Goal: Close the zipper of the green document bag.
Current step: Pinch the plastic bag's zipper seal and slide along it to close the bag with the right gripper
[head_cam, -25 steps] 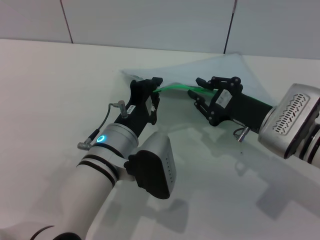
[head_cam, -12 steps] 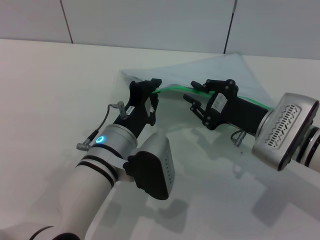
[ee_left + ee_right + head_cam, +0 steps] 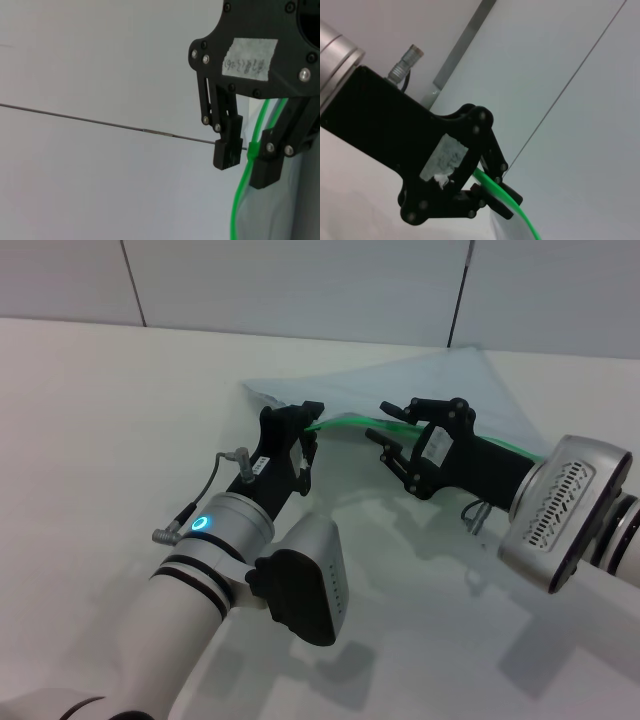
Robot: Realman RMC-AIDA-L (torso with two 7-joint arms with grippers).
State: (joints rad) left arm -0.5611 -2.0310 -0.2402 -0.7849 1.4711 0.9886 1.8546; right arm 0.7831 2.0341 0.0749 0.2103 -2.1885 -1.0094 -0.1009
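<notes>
The white table (image 3: pixel 90 440) lies bare across the left and lower right of the head view, so both arms have room. The green document bag (image 3: pixel 450 385) lies upper centre-right, its near edge lifted. The zipper (image 3: pixel 345 421) runs between the grippers. The left gripper (image 3: pixel 303 443) is pinched on its end, left of centre. The right gripper (image 3: pixel 388 445) has its fingers closed on the strip at centre, holding it. I cannot tell how much is zipped; the job looks unfinished.

Pale green document bag (image 3: pixel 455 385) lies flat, zipper (image 3: pixel 345 422) edge lifted.
</notes>
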